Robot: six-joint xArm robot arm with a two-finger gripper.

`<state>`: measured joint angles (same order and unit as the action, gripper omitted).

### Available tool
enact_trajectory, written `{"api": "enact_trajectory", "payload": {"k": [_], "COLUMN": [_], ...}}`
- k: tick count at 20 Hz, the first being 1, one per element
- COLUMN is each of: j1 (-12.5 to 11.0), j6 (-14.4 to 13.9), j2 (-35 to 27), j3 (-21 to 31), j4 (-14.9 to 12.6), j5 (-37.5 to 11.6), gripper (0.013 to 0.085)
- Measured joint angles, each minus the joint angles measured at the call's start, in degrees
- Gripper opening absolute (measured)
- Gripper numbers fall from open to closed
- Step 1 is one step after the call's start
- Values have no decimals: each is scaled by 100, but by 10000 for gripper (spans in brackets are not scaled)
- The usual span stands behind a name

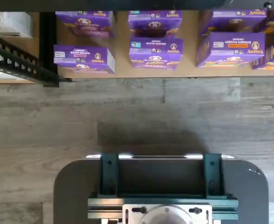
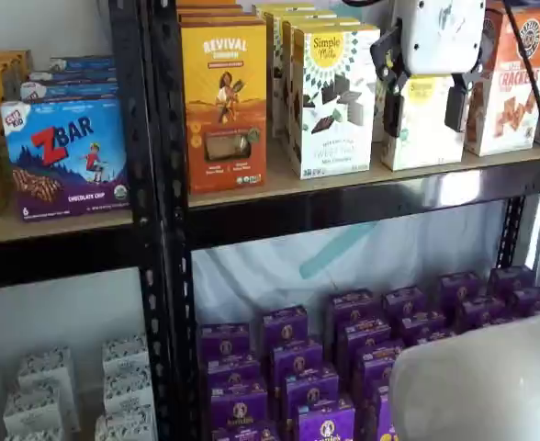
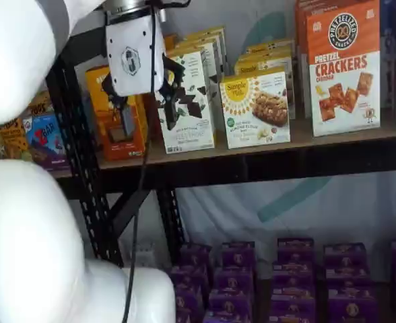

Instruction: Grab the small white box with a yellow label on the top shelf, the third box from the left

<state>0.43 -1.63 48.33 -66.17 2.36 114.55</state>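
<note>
The small white box (image 3: 255,109), with a yellow label and a cookie picture, stands on the top shelf (image 3: 299,142) between a taller white Simple Mills box (image 3: 188,108) and an orange cracker box (image 3: 343,67). In a shelf view my gripper (image 2: 424,110) hangs in front of this box (image 2: 426,145), its two black fingers apart with the box's face showing between them. In a shelf view the gripper (image 3: 149,108) stands out in front of the shelf, clear of the boxes. It is open and empty. The wrist view does not show the box.
An orange Revival box (image 2: 224,101) stands left of the tall Simple Mills box (image 2: 332,101). Several purple Annie's boxes (image 2: 343,349) fill the shelf below and show in the wrist view (image 1: 155,46). A black upright (image 2: 160,230) divides the bays. A ZBar box (image 2: 68,156) stands at the left.
</note>
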Motion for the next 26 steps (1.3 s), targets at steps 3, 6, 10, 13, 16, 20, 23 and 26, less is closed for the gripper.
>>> {"api": "enact_trajectory", "payload": {"k": [3,6,10,13,16,20,23,26], "j1": [-142,-160,-161,-158,-371,-727,-1092,-1377], "j6": [71,86,111,176,408,798,1139,1408], "j2": [12,13,23,45,-36,-349,-700,-989], "j3": [12,12,35,99,123,18,-169,-338], "j4": [155,174,121,-34,-124,-287,-266,-185], "j5": [-14,-10,-50,-258,-594,-1168,-1499,-1697], "gripper": [850,850,850,850,850,850,850,850]}}
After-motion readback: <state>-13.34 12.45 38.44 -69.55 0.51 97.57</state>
